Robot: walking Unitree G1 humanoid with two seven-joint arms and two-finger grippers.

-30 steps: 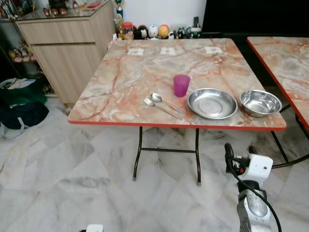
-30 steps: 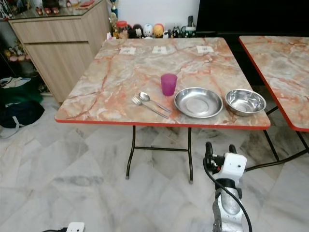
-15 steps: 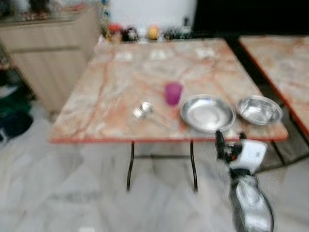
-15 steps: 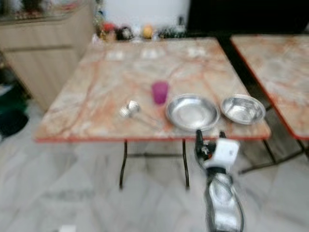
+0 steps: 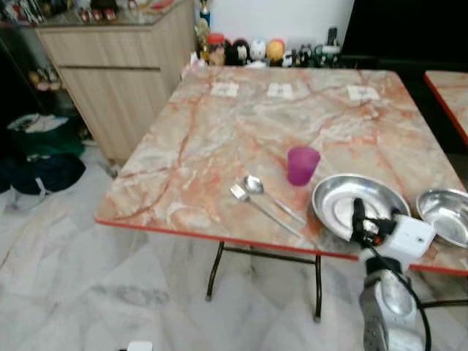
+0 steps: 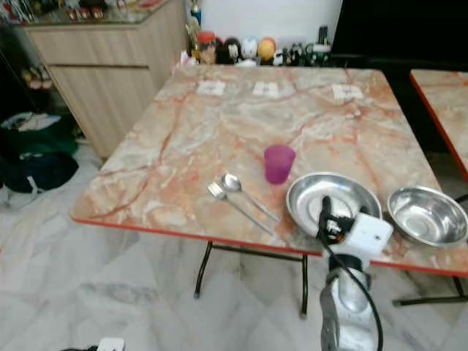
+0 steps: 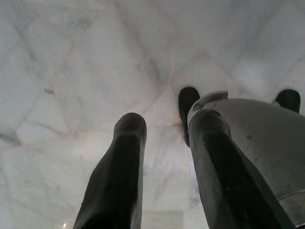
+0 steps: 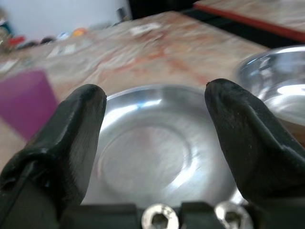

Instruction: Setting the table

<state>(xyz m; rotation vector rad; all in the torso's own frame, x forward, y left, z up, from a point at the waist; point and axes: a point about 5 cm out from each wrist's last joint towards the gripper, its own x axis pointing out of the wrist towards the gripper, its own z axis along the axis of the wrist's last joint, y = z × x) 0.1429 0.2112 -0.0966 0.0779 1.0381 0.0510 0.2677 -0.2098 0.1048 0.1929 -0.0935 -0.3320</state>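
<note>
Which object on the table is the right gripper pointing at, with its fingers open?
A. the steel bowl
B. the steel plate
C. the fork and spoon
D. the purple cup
B. In the right wrist view the right gripper has its two fingers spread apart with the steel plate framed between them; the purple cup and the steel bowl lie off to either side.

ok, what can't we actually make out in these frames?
- Near rim of the plate: covered by the right gripper in the eye views.
- Bowl: cut off by the left eye view's edge.
- Three paper slips on the far side of the table: too small to read.
- Purple cup: blurred in the right wrist view.
</note>
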